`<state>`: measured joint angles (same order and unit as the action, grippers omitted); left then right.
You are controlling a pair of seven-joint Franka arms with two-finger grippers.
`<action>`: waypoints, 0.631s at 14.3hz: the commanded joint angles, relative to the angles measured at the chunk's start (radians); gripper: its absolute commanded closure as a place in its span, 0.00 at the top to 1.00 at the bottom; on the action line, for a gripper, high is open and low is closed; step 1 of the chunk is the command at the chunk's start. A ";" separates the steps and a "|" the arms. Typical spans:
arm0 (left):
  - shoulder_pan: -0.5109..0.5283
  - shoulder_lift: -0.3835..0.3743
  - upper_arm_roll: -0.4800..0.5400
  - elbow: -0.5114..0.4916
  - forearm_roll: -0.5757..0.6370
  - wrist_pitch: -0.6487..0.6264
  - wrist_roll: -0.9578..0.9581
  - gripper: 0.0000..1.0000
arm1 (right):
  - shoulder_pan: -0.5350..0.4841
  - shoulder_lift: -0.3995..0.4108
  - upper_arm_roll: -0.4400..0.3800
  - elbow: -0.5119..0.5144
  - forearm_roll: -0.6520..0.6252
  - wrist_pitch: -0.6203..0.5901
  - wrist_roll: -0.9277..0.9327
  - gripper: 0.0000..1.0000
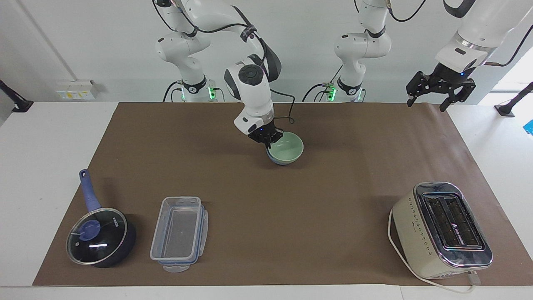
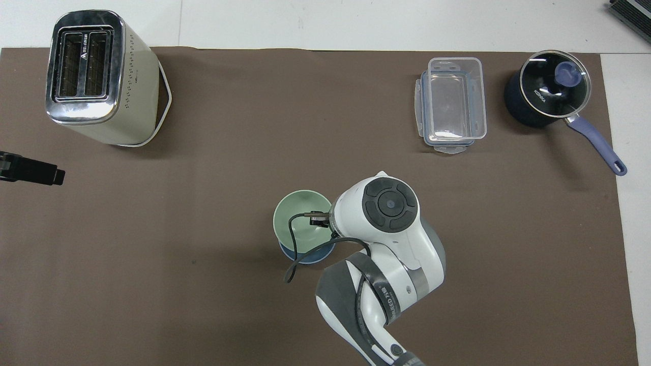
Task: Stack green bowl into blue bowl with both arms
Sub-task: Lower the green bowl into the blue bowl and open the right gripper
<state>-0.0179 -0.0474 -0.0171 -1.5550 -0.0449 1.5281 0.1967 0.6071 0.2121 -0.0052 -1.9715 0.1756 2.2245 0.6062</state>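
Note:
The pale green bowl [image 1: 288,146] is held just over the blue bowl [image 1: 272,160] at the middle of the brown mat, nearer to the robots. Only a thin edge of the blue bowl shows under it. In the overhead view the green bowl [image 2: 292,221] covers most of the blue bowl [image 2: 305,257]. My right gripper [image 1: 268,141] is shut on the green bowl's rim, on the side toward the right arm's end; from overhead its own wrist hides it. My left gripper [image 1: 426,103] is open and empty, raised over the mat's edge at the left arm's end, and waits [image 2: 30,170].
A cream and chrome toaster [image 1: 441,229] stands farther from the robots at the left arm's end. A clear plastic container [image 1: 179,233] and a dark blue lidded saucepan [image 1: 100,237] stand farther from the robots at the right arm's end.

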 commanded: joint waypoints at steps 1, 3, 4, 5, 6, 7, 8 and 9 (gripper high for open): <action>0.012 0.001 -0.009 0.020 0.019 -0.026 -0.010 1.00 | 0.003 -0.019 0.005 -0.030 0.022 0.018 0.017 0.00; 0.010 0.001 -0.009 0.020 0.019 -0.026 -0.010 1.00 | 0.013 -0.023 0.004 -0.043 0.022 0.014 0.017 0.00; 0.010 0.001 -0.009 0.020 0.019 -0.026 -0.010 1.00 | 0.014 -0.023 0.005 -0.043 0.024 0.009 0.015 0.00; 0.010 0.001 -0.009 0.020 0.019 -0.026 -0.010 1.00 | 0.013 -0.025 0.004 -0.046 0.024 0.007 0.014 0.00; 0.010 0.001 -0.009 0.020 0.019 -0.026 -0.010 1.00 | 0.013 -0.033 0.004 -0.056 0.022 0.007 0.012 0.00; 0.010 0.001 -0.009 0.020 0.019 -0.026 -0.010 1.00 | 0.014 -0.037 0.004 -0.066 0.022 0.007 0.012 0.00; 0.010 0.001 -0.009 0.020 0.019 -0.026 -0.010 1.00 | 0.013 -0.042 0.005 -0.072 0.022 0.006 0.012 0.00; 0.010 0.001 -0.009 0.020 0.019 -0.026 -0.010 1.00 | 0.014 -0.043 0.005 -0.073 0.022 0.006 0.010 0.00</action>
<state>-0.0178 -0.0474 -0.0171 -1.5550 -0.0449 1.5277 0.1965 0.6227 0.2044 -0.0048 -2.0077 0.1757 2.2240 0.6062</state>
